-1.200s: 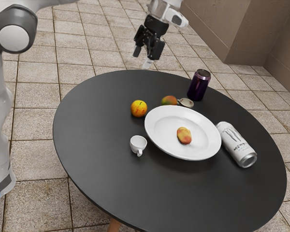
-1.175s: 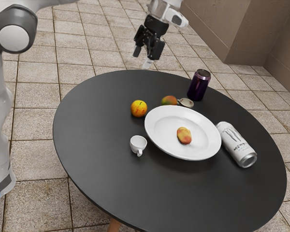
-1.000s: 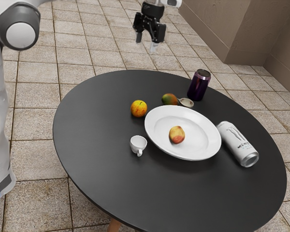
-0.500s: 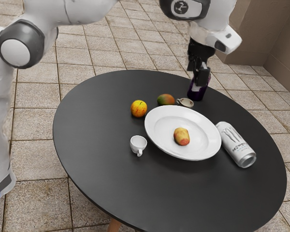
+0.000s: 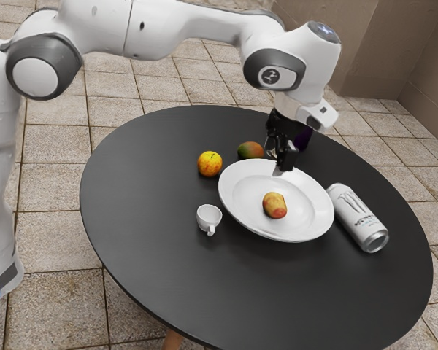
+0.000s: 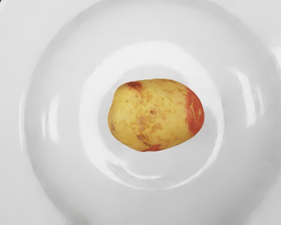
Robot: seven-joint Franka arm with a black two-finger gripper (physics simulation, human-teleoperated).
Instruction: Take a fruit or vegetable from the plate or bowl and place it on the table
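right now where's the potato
In the exterior view, the potato lies in the middle of the white plate, between the small white cup on the exterior view's left and the white can on its right.

We seem to be in a home's dining corner: round black worktop (image 5: 146,248) with plate (image 5: 241,198) and small cup (image 5: 206,216), beige floor tiles (image 5: 58,306), plain brown walls (image 5: 383,51).

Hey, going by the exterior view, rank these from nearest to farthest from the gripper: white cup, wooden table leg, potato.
1. Potato, on the plate beneath the gripper.
2. White cup, on the tabletop, toward the exterior view's left.
3. Wooden table leg, down below the tabletop.
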